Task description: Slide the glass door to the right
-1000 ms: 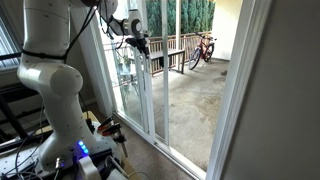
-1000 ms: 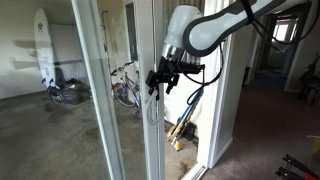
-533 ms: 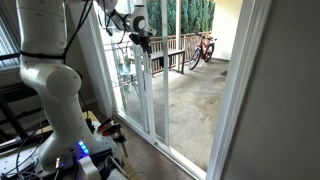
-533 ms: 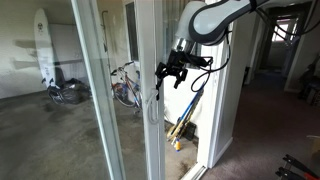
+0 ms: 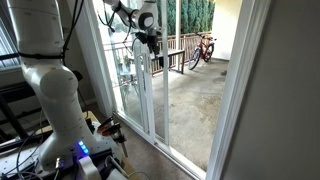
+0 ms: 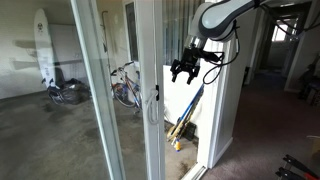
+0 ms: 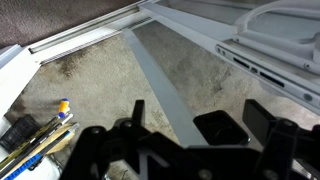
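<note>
My gripper point(image 6: 184, 73) hangs beside the glass door point(image 6: 148, 130), jaws spread wide and holding nothing; the door stands upright, its long axis vertical.

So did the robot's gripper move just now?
Yes. In an exterior view, the gripper moved to the right, away from the white frame of the glass door.

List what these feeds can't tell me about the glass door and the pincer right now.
- Glass door: its top is cut off by the upper edge in both exterior views.
- Door handle: too small in an exterior view to read any latch.
- Pincer: overlaps the door in an exterior view; gap unclear there.
- Fingertips: dark and blurred in the wrist view.
</note>
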`<state>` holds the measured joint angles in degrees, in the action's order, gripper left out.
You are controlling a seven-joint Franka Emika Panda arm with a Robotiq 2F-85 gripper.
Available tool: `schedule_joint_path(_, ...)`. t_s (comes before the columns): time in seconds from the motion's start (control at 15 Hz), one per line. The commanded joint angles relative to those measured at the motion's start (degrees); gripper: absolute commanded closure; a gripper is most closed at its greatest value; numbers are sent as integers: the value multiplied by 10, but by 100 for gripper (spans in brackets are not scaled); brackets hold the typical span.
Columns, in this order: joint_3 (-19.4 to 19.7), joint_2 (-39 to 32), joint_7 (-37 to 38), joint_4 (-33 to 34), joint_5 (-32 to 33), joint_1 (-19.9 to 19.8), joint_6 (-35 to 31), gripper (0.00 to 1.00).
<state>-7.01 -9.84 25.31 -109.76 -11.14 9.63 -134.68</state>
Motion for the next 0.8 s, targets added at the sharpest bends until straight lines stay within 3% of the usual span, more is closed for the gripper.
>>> schedule_joint_path(0.0, -16, 3, -13, -3, -4, 16, 13, 0)
schedule_joint_path(0.73, -33, -30, 2, 11, 20, 51, -7, 0)
